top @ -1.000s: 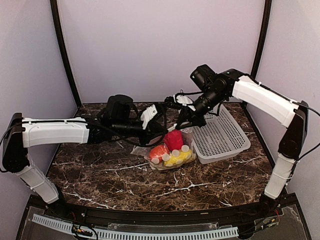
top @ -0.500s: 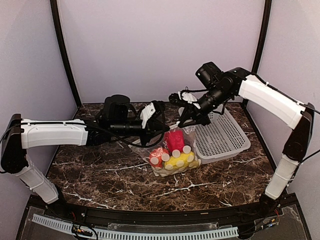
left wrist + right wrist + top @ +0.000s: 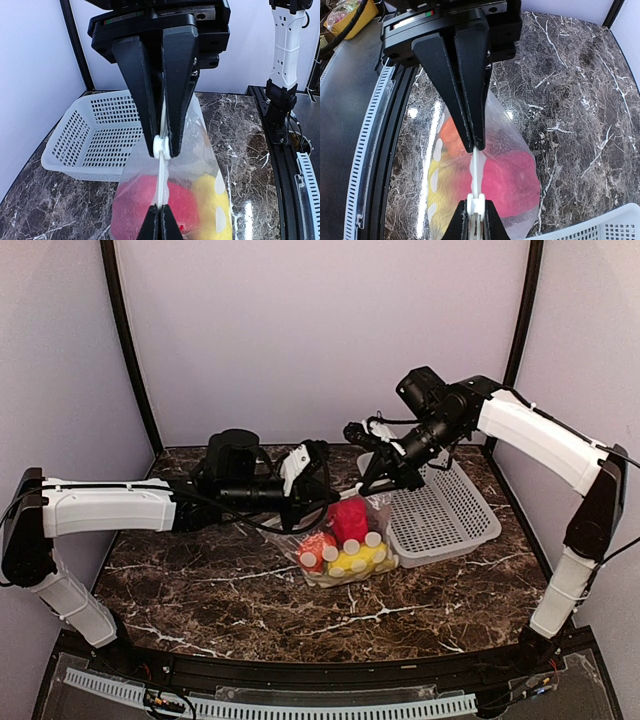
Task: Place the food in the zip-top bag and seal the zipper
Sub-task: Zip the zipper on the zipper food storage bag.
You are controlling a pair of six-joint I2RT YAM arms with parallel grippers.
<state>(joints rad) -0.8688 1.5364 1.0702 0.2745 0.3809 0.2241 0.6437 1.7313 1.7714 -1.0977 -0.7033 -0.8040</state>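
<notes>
Pinching the zipper (image 3: 161, 185) from 2 sides: my left gripper (image 3: 161, 147) clenched on one stretch, my right gripper (image 3: 474, 145) clenched on the other, strip taut between my fingertips. Zip-top bag (image 3: 345, 545) hangs below it over the marble table (image 3: 200, 580), just beside the white basket (image 3: 440, 510). Inside: red pepper (image 3: 348, 520), yellow pieces (image 3: 362, 560), orange-red one (image 3: 316, 545).

Bright, even light; glare on marble table (image 3: 436, 111).
</notes>
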